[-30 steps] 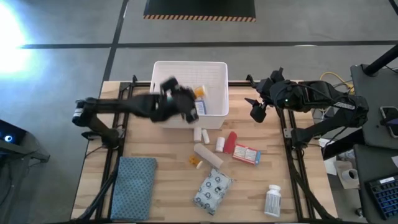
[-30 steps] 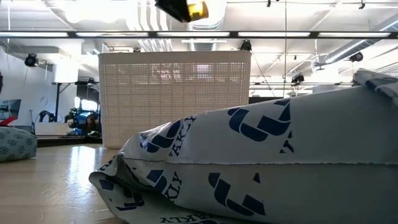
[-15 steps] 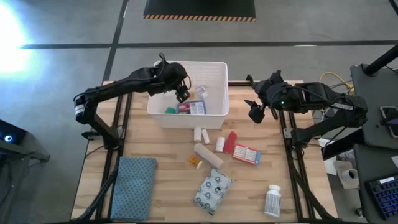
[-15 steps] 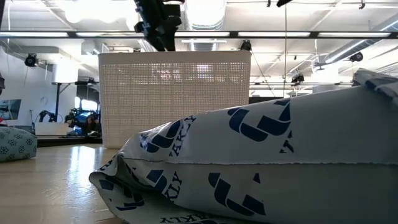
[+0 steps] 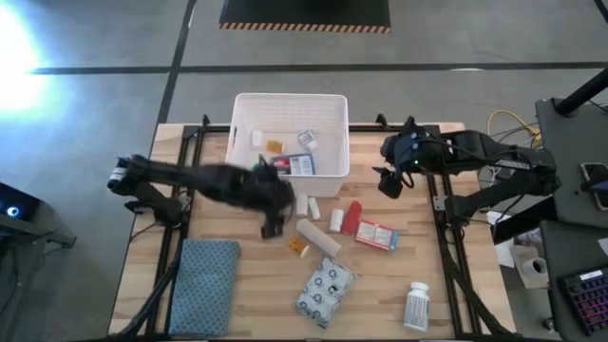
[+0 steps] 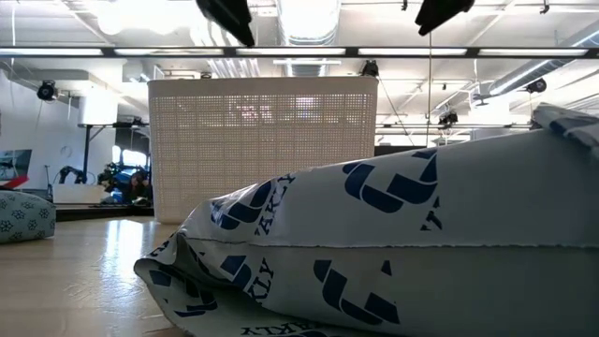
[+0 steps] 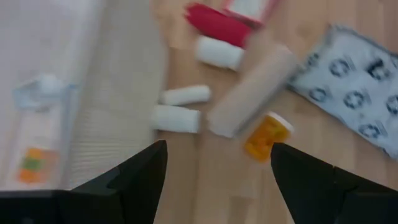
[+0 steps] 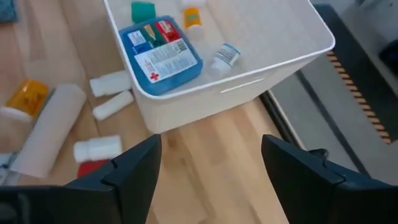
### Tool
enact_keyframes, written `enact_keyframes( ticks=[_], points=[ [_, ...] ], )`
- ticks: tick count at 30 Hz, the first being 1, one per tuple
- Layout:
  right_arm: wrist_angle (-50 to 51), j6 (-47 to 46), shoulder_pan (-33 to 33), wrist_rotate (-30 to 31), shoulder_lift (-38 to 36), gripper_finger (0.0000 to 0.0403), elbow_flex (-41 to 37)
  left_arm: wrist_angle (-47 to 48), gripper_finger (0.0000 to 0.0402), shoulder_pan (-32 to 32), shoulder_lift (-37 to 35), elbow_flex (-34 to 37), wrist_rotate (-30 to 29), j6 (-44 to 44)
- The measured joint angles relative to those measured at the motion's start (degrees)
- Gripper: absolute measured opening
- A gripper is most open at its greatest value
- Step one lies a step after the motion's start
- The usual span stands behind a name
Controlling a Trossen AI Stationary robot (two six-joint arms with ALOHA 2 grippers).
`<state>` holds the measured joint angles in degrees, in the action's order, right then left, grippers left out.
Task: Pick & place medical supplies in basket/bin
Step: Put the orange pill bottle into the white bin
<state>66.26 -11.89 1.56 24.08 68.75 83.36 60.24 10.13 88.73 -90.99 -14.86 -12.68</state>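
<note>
The white bin (image 5: 290,106) stands at the table's far middle. In it lie a blue-white pouch (image 8: 160,53), an orange vial (image 5: 274,145), a small bottle (image 8: 225,55) and a green-capped item (image 8: 143,10). My left gripper (image 7: 217,186) is open and empty. It hangs above the table just near of the bin (image 7: 50,93), over two white rolls (image 7: 180,107), a beige roll (image 7: 252,93) and an orange vial (image 7: 267,134). My right gripper (image 8: 211,180) is open and empty, and hovers off the bin's right side. A red tube (image 5: 352,217), a red-white box (image 5: 377,235), a patterned packet (image 5: 325,292) and a white bottle (image 5: 416,306) lie on the table.
A blue-grey folded cloth (image 5: 204,285) lies at the table's near left. A small white bottle (image 5: 336,220) lies beside the red tube. The patterned packet (image 6: 374,243) fills the low view's foreground. Bare wood shows to the right of the bin and along the left edge.
My left gripper swung over the bin, then swept back toward the table's near edge, and now hangs over the loose items. The orange-yellow item at its fingers a second ago now lies in the bin. My right gripper sank slightly.
</note>
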Motion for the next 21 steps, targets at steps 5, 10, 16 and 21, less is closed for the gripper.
enact_keyframes(
  ticks=[5,10,16,21],
  points=[
    [-3.00,2.73,2.31,-1.55,0.01,0.0263,0.26,-14.95,0.0265,4.41,1.83,10.89,0.00,2.09],
    [-3.83,1.82,5.54,-9.17,0.06,0.0261,0.38,-29.71,0.0265,5.75,2.87,20.38,0.43,3.12],
    [-1.78,2.00,5.77,-9.58,0.09,0.0258,0.31,-35.24,0.0265,5.64,5.74,23.05,5.38,3.83],
    [-1.74,2.05,5.77,-9.50,0.09,0.0259,0.20,-35.78,0.0265,5.73,10.90,22.61,8.86,10.28]
  ],
)
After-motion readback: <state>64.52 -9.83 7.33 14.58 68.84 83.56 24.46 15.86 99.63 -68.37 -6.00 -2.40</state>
